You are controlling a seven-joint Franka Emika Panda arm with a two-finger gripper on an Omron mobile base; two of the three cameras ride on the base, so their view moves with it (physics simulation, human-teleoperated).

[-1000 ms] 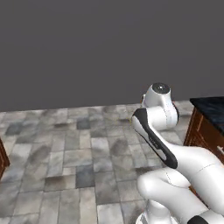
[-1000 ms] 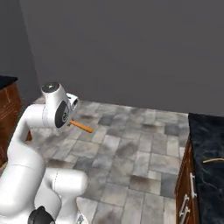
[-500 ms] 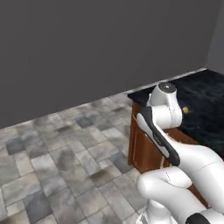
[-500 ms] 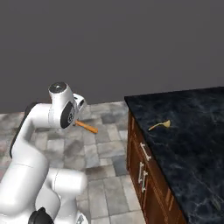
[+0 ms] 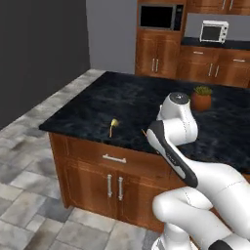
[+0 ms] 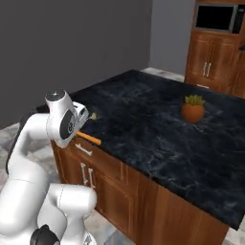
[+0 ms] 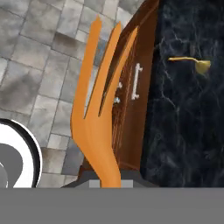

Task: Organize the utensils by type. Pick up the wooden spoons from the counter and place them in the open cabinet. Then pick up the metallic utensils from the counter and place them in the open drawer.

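My gripper [image 7: 107, 180] is shut on an orange wooden utensil [image 7: 98, 109] with long prongs, which sticks out ahead of the hand over the floor and the island's cabinet front. From the right base view the gripper [image 6: 80, 130] is held close to the arm at the counter's near corner, the orange handle [image 6: 91, 139] pointing outward. A small gold metallic spoon [image 5: 113, 124] lies on the black counter [image 5: 141, 97] near its front edge; the same spoon [image 7: 194, 64] [image 6: 93, 116] lies just beyond my hand.
A potted plant [image 5: 201, 97] [image 6: 193, 108] stands further back on the island. The drawer [image 5: 114, 158] and doors under the counter are shut. Wooden wall cabinets, a microwave [image 5: 156, 16] and a toaster oven [image 5: 214, 31] line the far wall. Tiled floor lies to the left.
The whole picture has swung from open floor to the island counter, so the base has turned. The orange utensil stays in the shut gripper.
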